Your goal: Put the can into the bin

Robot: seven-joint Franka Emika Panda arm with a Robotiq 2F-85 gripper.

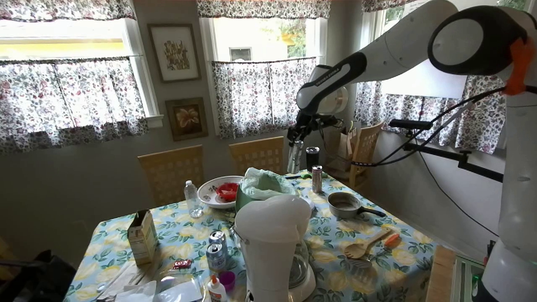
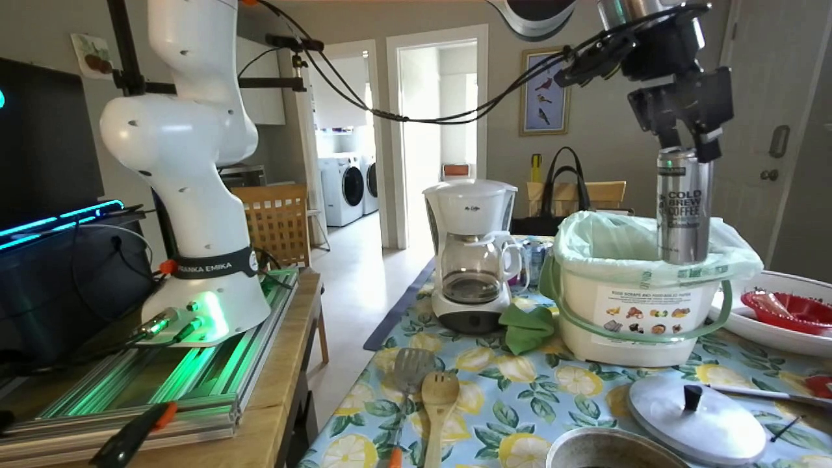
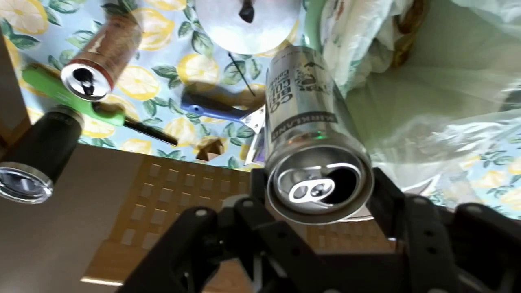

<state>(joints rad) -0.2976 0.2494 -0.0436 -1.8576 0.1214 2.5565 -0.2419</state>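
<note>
I have the end effector [image 2: 689,144] clamped around the top end of a silver coffee can [image 2: 682,214], which hangs roughly upright beneath it, drinking hole open. Just below, and to the end effector's right in the wrist view, is the mouth of the bin [image 2: 582,296]; the can looks beside that opening rather than squarely over it. If I let go here, I'd expect it to clip the rim and drop to the tabletop [image 3: 156,91], near a blue-handled tool [image 3: 215,112] and a pan lid [image 3: 248,32]. Lowering it off-centre could snag the loose liner [image 2: 608,234] or twist the can in my grip, and anything left inside might spill.

The bin, nearest the end effector, holds that liner and a brown item [image 3: 407,32] I can't identify. Farther out, left in the wrist view, stands an opened pinkish can [image 3: 108,51], contents hidden. Next out, a white bowl [image 2: 773,341] carries a red bowl [image 2: 796,323] with a pale item [image 2: 772,303] inside. A saucepan's [image 1: 340,213] contents are unclear; farthest from the end effector, a coffee carafe [image 2: 471,266] seems to hold a dark layer.
</note>
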